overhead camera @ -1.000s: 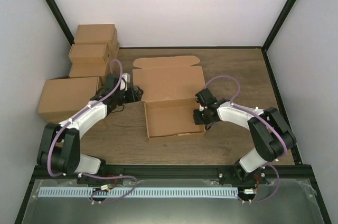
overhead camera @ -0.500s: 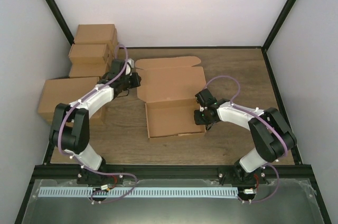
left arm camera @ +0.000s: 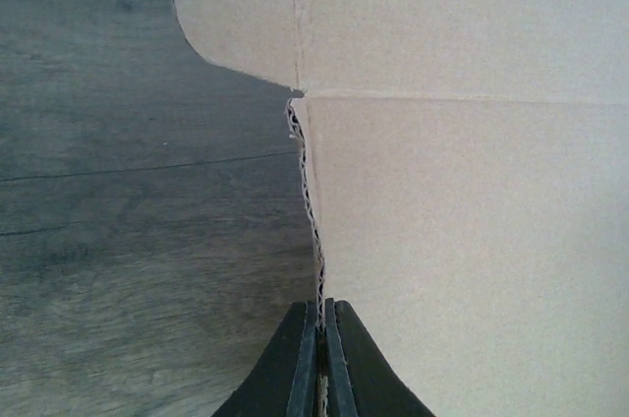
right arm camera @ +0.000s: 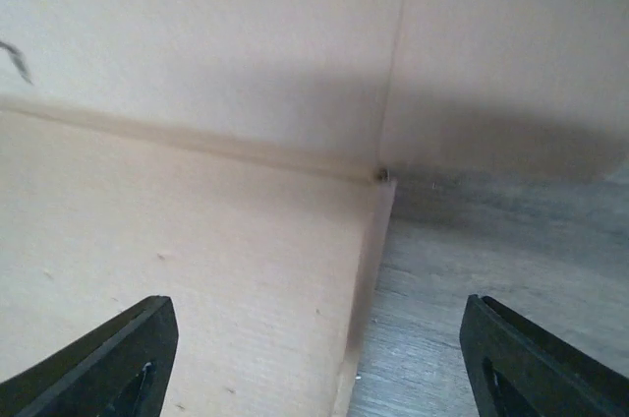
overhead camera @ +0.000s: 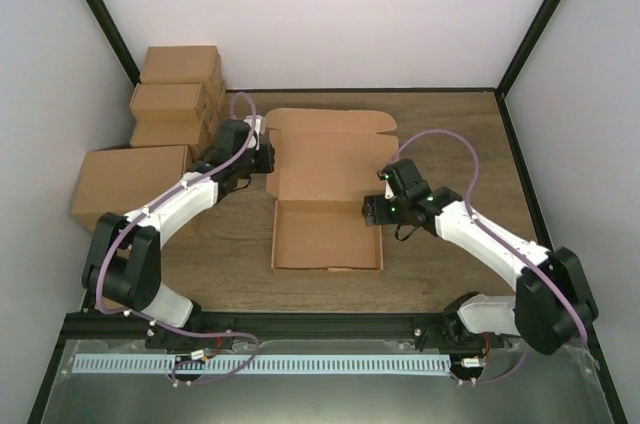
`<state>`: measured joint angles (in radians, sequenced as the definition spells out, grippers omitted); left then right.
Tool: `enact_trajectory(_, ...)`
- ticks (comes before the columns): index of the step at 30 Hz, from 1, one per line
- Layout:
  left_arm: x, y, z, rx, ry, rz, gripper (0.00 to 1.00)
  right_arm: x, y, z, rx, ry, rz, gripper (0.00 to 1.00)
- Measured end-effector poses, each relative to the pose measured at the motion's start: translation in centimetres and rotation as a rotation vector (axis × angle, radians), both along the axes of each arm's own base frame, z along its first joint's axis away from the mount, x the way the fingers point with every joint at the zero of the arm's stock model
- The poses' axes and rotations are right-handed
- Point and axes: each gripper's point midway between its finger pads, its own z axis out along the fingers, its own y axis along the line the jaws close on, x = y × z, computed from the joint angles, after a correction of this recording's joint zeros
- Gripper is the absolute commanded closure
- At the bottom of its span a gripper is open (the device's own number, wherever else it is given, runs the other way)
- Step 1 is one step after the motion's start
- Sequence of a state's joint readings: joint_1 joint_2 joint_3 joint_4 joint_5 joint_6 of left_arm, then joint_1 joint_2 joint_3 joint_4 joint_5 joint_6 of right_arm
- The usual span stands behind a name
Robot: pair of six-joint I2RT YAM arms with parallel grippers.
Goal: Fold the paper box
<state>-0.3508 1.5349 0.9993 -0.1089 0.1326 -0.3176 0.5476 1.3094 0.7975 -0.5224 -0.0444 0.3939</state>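
Lying in the middle of the table [overhead camera: 440,134], the paper box [overhead camera: 325,194] has its near half stood up as a shallow tray, with low walls around a floor. Its wide lid panel reaches away to the far side and ends in a flap with rounded ears. From the right wrist view the lid rises behind the tray like a back wall, so it seems partly lifted on its hinge crease.

The left gripper [overhead camera: 262,159] has the lid by its left edge. In the left wrist view its fingers [left arm camera: 305,358] are pressed together with the raw corrugated edge of the box [left arm camera: 462,220] nipped between them, just near of the notch where the ear begins. That hold looks meant to swing the lid over the tray.

The right gripper [overhead camera: 375,212] sits at the tray's right wall, toward its far corner. Its fingers [right arm camera: 108,358] are spread wide, one over the tray floor [right arm camera: 197,269] and one over bare wood, with the wall between them and nothing gripped. It may be placed to steady the tray or guide the side ear in as the lid closes.

Well to the left stand a stack of small cartons [overhead camera: 180,94] and one larger carton [overhead camera: 125,184], apart from the work.
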Motion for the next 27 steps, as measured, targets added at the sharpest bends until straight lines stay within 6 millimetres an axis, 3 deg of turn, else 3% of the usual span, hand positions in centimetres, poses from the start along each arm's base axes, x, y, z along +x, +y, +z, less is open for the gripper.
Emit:
enact_trajectory(6, -1.9, -1.2, 1.1, 0.042, -0.067, -0.036, 0.96, 1.3, 0.0, 5.9, 0.087, -0.175, 0.027, 0.14)
enact_trajectory(8, -2.8, -1.3, 1.6, 0.049, -0.095, -0.043, 0.96, 1.7, -0.2, 7.4, 0.117, -0.231, 0.049, 0.09)
enact_trajectory(10, -3.5, -1.3, 2.4, 0.048, -0.132, -0.052, 0.96, 2.1, -0.6, 9.2, 0.141, -0.299, 0.063, 0.02)
enact_trajectory(14, -4.8, -1.1, 4.5, 0.039, -0.219, -0.058, 0.96, 2.5, -1.8, 12.7, 0.167, -0.426, 0.058, 0.00)
enact_trajectory(21, -6.2, -0.8, 6.2, 0.030, -0.313, -0.069, 0.96, 3.7, -2.9, 13.8, 0.136, -0.444, 0.009, 0.00)
enact_trajectory(27, -7.1, -0.6, 6.5, 0.025, -0.350, -0.076, 0.96, 2.8, -2.9, 15.6, 0.175, -0.493, 0.024, 0.00)
